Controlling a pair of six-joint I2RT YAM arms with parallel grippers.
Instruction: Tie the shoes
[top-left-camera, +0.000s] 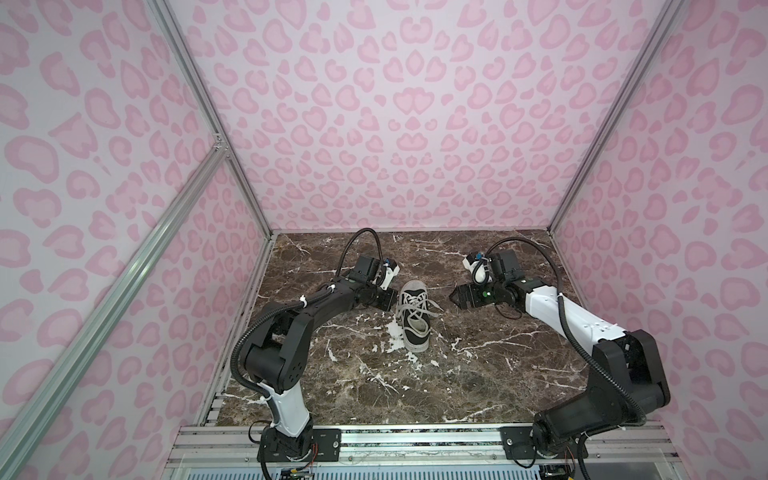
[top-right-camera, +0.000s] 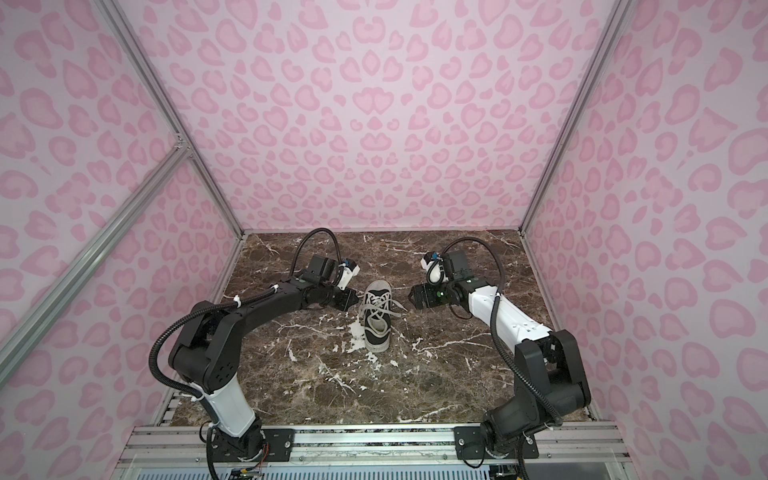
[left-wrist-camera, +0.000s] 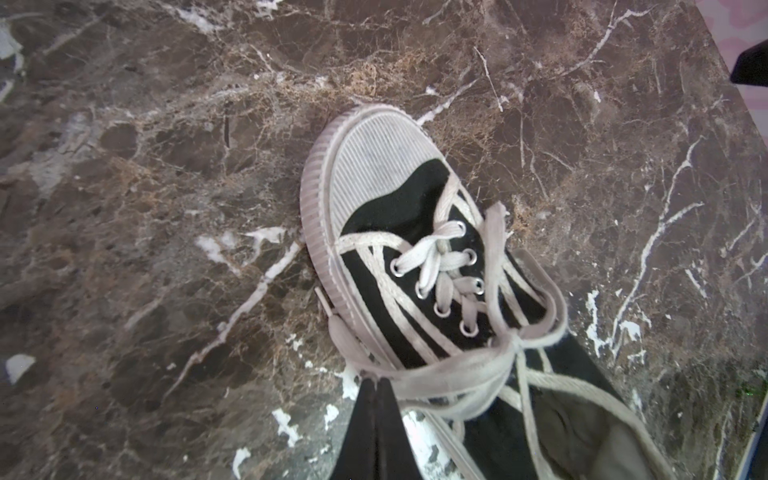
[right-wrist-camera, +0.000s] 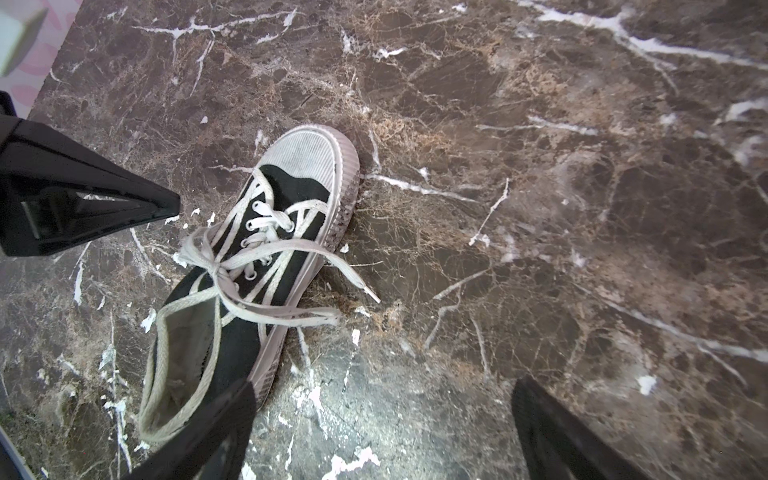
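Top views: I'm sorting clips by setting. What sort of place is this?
Probably a robot test booth, not a home: pink-print walls on aluminium framing enclose a marble-look tabletop, and two arms are bolted to a rail at its front edge.

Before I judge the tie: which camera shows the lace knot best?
Left wrist view: the knot is largest and sharpest there. The right wrist view shows it smaller but clear; in both top views it is tiny on the shoe.
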